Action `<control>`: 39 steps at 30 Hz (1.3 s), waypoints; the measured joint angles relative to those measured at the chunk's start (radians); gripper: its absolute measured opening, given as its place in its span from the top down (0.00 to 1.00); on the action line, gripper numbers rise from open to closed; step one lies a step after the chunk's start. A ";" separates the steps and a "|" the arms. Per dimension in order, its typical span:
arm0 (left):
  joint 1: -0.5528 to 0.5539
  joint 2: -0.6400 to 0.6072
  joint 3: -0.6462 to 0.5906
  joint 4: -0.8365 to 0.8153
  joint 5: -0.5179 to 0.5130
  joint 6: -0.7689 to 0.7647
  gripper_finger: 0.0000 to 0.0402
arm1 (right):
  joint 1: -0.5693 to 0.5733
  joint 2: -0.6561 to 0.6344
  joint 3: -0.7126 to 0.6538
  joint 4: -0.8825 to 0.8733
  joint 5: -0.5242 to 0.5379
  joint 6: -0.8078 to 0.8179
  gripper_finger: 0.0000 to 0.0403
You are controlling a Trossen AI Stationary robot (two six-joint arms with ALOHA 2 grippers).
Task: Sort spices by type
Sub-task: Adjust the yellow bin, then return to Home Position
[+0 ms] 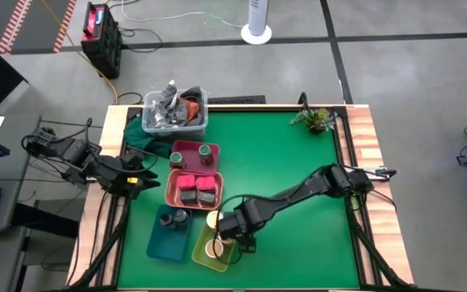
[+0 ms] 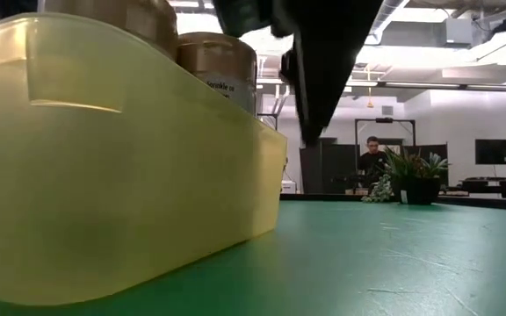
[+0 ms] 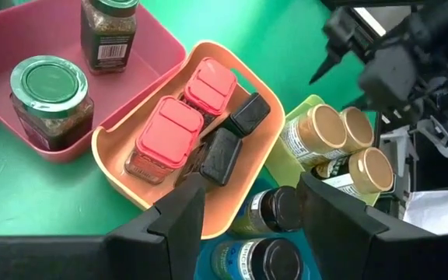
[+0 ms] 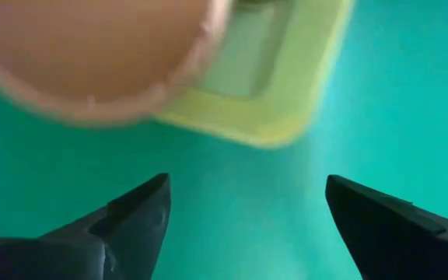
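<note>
The spices sit in four trays left of the table's middle. Green-lidded jars point(image 3: 49, 82) stand in the pink tray point(image 1: 194, 146). Magenta-pink boxes point(image 3: 169, 132) and small black boxes point(image 3: 220, 155) lie in the salmon tray point(image 1: 171, 193). Dark-lidded jars point(image 3: 274, 210) stand in the teal tray point(image 1: 162, 246). Tan-topped jars point(image 3: 321, 128) stand in the yellow-green tray point(image 1: 199, 258). My right gripper point(image 4: 243, 190) hangs open just above that tray's right edge, beside a tan jar top point(image 4: 92, 54), touching nothing. My left gripper point(image 3: 251, 218) waits open at the table's left edge point(image 1: 154, 180).
A grey bin point(image 1: 175, 113) of crumpled items stands at the far left beside a dark green cloth point(image 1: 136, 134). A small plant point(image 1: 316, 120) is at the far right corner. The table's right half shows bare green mat. A person point(image 2: 373, 158) stands in the room behind.
</note>
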 joint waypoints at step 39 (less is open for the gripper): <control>-0.110 -0.015 -0.045 0.486 -0.189 0.468 0.54 | -0.129 -0.486 -0.474 0.515 0.239 0.186 0.18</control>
